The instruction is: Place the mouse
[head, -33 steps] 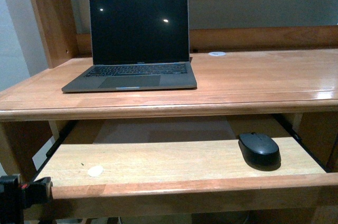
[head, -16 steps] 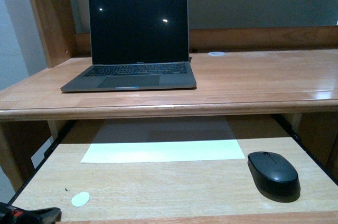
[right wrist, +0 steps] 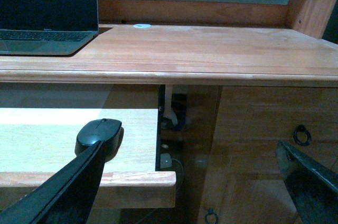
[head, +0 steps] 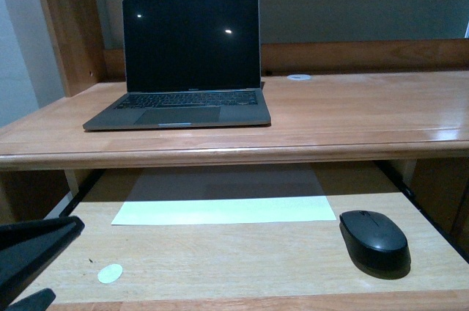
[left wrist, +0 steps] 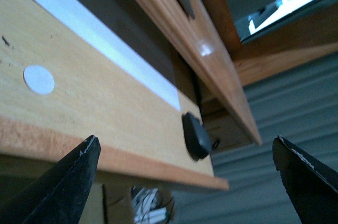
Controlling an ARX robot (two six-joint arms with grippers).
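Mouse [head: 374, 241] on sliding shelf [head: 220, 260], near wide-spread right hand [right wrist: 189, 143]

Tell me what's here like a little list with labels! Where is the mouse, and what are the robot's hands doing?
Mouse: small matte black oval mouse, lying on the right side of the pull-out wooden tray; nothing grips it
Laptop: open grey laptop with a dark screen, on the left of the wooden desk top
Also on tray: white paper strip, small white round sticker
Left gripper: open, empty, near the tray's front left
Right gripper: open, empty
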